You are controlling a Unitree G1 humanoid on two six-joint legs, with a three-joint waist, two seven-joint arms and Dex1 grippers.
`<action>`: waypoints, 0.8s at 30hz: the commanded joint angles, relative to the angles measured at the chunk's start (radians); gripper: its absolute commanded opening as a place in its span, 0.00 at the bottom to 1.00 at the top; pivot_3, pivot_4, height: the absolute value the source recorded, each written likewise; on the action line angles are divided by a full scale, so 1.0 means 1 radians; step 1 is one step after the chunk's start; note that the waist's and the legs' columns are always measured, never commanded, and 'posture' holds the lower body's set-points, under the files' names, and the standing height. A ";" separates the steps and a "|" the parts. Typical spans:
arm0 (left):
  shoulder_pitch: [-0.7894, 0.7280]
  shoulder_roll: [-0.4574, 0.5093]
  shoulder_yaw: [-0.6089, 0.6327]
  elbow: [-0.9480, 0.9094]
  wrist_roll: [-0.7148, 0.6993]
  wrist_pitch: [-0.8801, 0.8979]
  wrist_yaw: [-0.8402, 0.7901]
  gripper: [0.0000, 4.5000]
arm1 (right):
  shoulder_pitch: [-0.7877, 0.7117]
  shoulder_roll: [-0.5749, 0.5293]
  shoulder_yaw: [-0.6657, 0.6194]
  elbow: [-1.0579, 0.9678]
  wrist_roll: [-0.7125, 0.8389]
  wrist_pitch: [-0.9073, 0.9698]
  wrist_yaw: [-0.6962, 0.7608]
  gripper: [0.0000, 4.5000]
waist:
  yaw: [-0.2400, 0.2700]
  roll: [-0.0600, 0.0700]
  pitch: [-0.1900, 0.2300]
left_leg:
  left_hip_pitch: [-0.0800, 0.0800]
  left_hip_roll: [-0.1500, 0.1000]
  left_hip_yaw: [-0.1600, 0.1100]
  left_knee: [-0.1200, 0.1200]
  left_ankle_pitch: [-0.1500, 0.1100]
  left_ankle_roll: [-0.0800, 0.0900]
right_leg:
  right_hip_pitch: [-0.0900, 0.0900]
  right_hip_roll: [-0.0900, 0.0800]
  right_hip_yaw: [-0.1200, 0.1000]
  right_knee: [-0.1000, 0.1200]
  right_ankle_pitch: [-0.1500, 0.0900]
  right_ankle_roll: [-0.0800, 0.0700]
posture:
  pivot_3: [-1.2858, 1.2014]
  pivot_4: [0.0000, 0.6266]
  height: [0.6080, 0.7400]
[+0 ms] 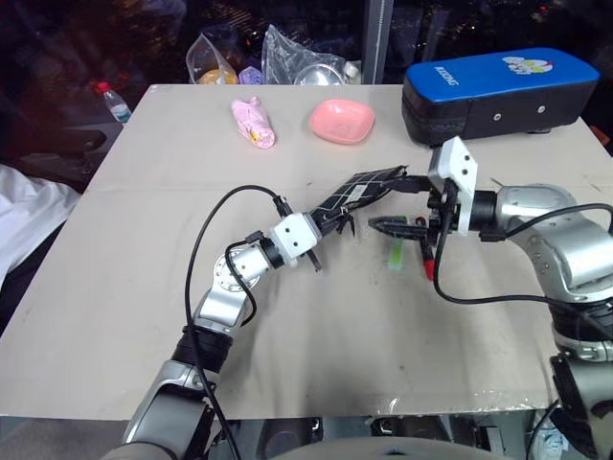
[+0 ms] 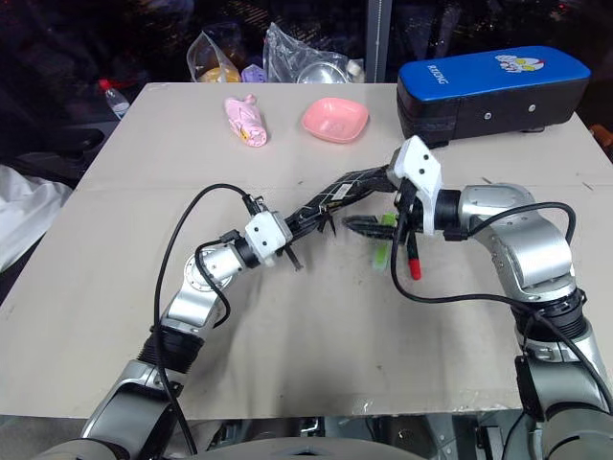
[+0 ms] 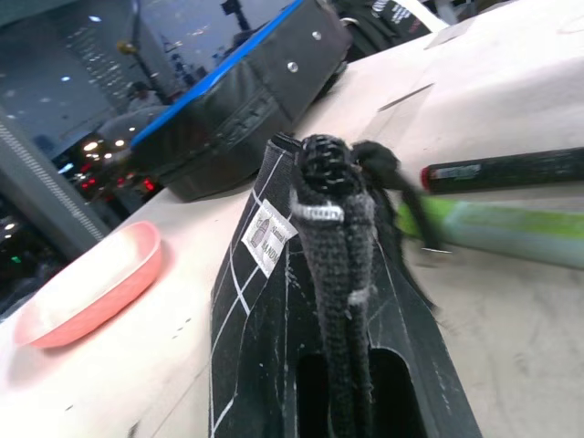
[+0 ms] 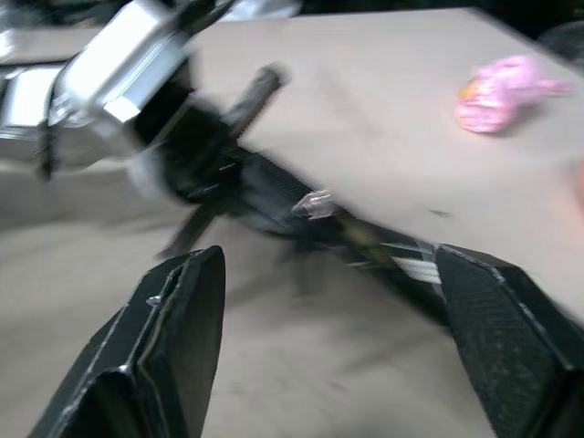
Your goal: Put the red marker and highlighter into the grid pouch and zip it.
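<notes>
We hold the flat black fabric grid pouch [image 1: 362, 195] with white grid lines in our left gripper [image 1: 337, 222], whose fingers are clamped tight on one end, keeping it lifted at a slant above the beige table [image 1: 144, 287]. Our right gripper [image 4: 328, 356] stands wide, holding nothing, just beside the pouch's far end. The slim black marker with the red end [image 1: 427, 255] and the chunky pale-green highlighter [image 1: 396, 254] lie side by side on the table under the right wrist, both outside the pouch. We judge the risk to be a pen rolling away if a finger nudges it, or the slanted pouch sagging shut so its mouth is hard to enter.
</notes>
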 commanded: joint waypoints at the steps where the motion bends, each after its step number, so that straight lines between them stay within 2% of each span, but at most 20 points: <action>1: -0.028 -0.006 0.018 -0.041 -0.036 0.002 -0.028 0.00 | -0.017 0.038 -0.057 0.087 -0.004 -0.009 -0.115 0.50 | 0.003 0.000 0.000 | 0.000 0.000 0.000 0.000 0.000 0.000 | 0.000 0.000 0.000 0.000 0.000 0.000 | 0.52 0.24 0.98; 5: -0.029 -0.009 0.021 -0.036 -0.037 -0.005 -0.040 0.00 | -0.036 0.054 -0.025 0.163 -0.042 -0.037 -0.167 0.06 | 0.004 0.000 0.000 | -0.001 -0.001 0.001 0.000 0.000 0.000 | 0.000 0.000 0.000 -0.002 0.000 0.000 | 0.52 0.24 0.98; 6: -0.029 -0.011 0.022 -0.036 -0.036 -0.006 -0.041 0.00 | -0.037 0.054 -0.016 0.175 -0.049 -0.044 -0.170 0.02 | 0.004 0.000 0.000 | -0.001 -0.001 0.001 0.000 0.000 0.000 | 0.000 -0.001 0.001 -0.002 0.000 0.000 | 0.52 0.24 0.98; 19: -0.014 -0.016 0.029 -0.046 -0.023 -0.017 -0.031 0.00 | -0.049 0.047 0.079 0.273 -0.128 -0.105 -0.166 0.02 | 0.003 0.000 0.000 | -0.001 0.000 0.001 0.000 0.000 0.000 | 0.000 0.000 0.001 -0.001 0.000 0.000 | 0.52 0.24 0.98; 24: -0.018 -0.016 0.035 -0.042 -0.012 -0.024 -0.019 0.00 | -0.078 0.076 0.093 0.311 -0.145 -0.115 -0.185 0.02 | 0.001 0.000 0.000 | -0.001 0.000 0.001 0.000 0.000 0.000 | 0.000 0.000 0.001 -0.001 0.000 0.000 | 0.52 0.24 0.98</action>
